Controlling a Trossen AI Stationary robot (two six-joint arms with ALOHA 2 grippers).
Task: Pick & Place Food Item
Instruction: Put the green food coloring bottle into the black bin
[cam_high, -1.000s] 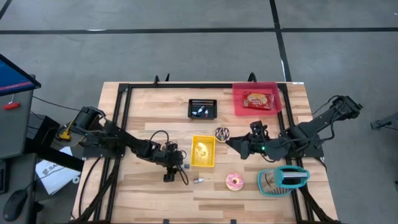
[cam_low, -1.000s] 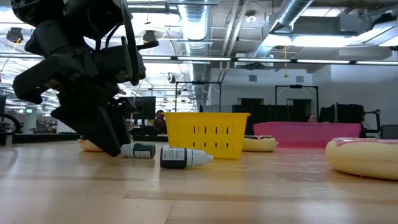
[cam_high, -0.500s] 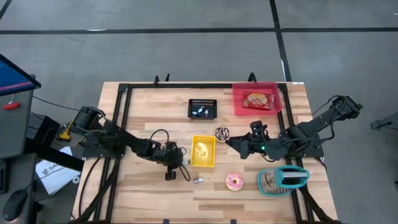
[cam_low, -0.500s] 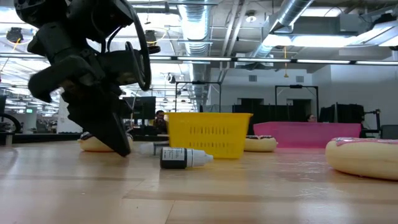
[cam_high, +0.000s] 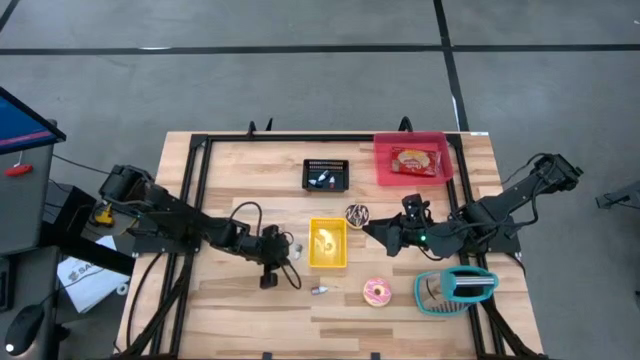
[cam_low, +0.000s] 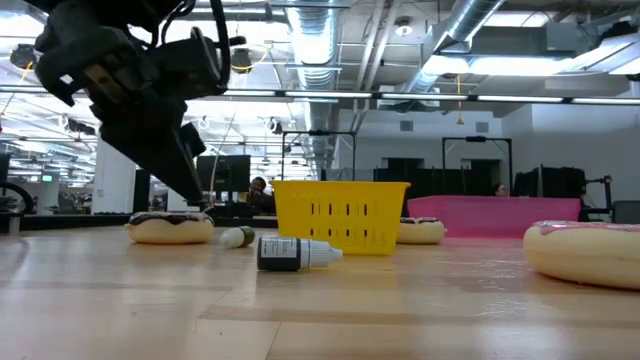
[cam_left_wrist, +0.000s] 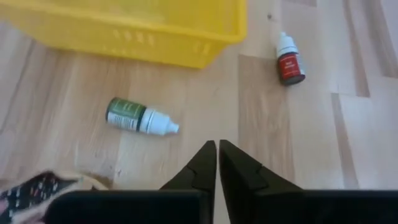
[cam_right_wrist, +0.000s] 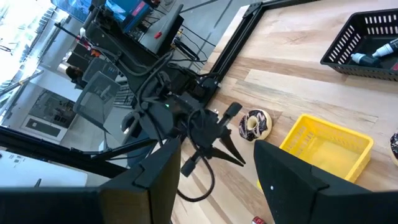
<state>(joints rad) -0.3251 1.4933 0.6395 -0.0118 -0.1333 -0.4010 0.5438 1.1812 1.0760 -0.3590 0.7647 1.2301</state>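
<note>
- Label text on green-labelled bottle (cam_left_wrist: 132, 116): too small to read; same for red-labelled bottle (cam_left_wrist: 290, 64).
- Sprinkled donut (cam_left_wrist: 38, 188): cut off at wrist picture's edge, partly behind left gripper (cam_left_wrist: 217, 163) body.
- Black basket (cam_high: 326, 174) contents, 12 o'clock from yellow basket (cam_high: 327, 243): small dropper bottles.
- Pink tray (cam_low: 500, 214) contents hidden behind its wall in low view.
- Teal object (cam_high: 455, 288), 5 o'clock of table: identity unclear.

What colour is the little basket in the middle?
Yellow basket; the low view shows it best.
</note>
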